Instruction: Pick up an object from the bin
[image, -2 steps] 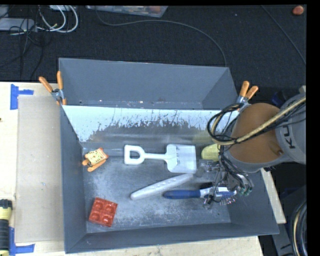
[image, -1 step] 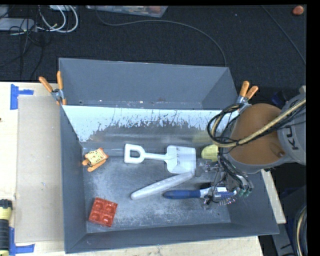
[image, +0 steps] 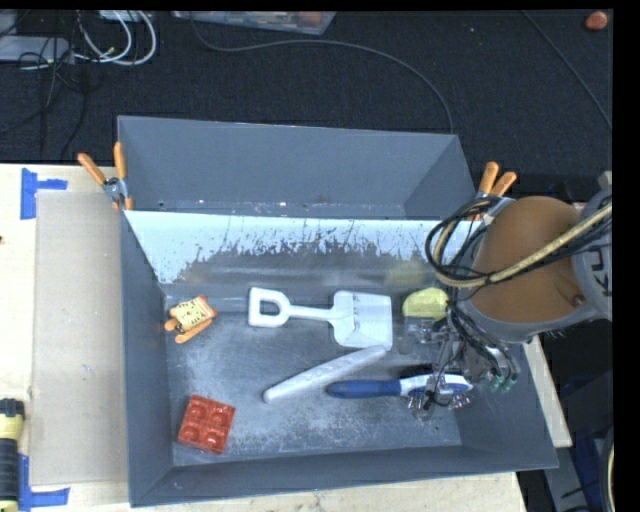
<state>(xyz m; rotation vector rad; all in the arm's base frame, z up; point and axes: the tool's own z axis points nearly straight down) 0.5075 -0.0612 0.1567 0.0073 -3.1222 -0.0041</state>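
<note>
Blue-handled utensil (image: 365, 389), tool (image: 438, 392) at its right end

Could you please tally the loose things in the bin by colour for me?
White: 2, shovel and long stick
Blue: 1, handle
Red: 1, block
Orange: 1, small toy
Yellow-green: 1, lump
Total: 6

No text, label, brand or number legible anywhere, grey bin (image: 300, 170) walls plain, small orange-and-yellow toy (image: 189, 316) at the left bearing dark marks (too small to read), red studded block (image: 206, 423) at near left with nothing readable on it
</note>
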